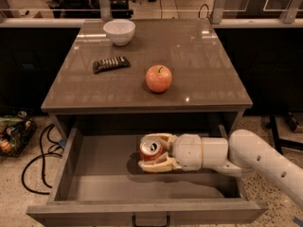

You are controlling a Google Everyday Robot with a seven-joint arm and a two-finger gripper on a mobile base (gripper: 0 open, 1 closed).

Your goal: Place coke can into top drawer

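The top drawer (97, 171) is seen pulled open below the near edge of the surface (208, 70), with a dark handle (150, 220) fixed at the middle of its front panel. The gripper (149, 152) is held inside the drawer, roughly at its middle, and is carried by a white arm (265, 160) that reaches in from the right. The coke can (151, 149) is grasped between the jaws, one pale jaw being seen on its far side and one on its near side. The can's silver top is turned up towards the camera. Whether its base touches the drawer floor cannot be told; a dark shadow is cast on the floor just to its left.

On the surface, a red-orange apple (158, 78) is placed near the middle. A dark ridged bar (111, 64) is laid to its left, and a white bowl (119, 31) is set towards the far left corner. Black cables (35, 162) are strewn on the floor left of the drawer.
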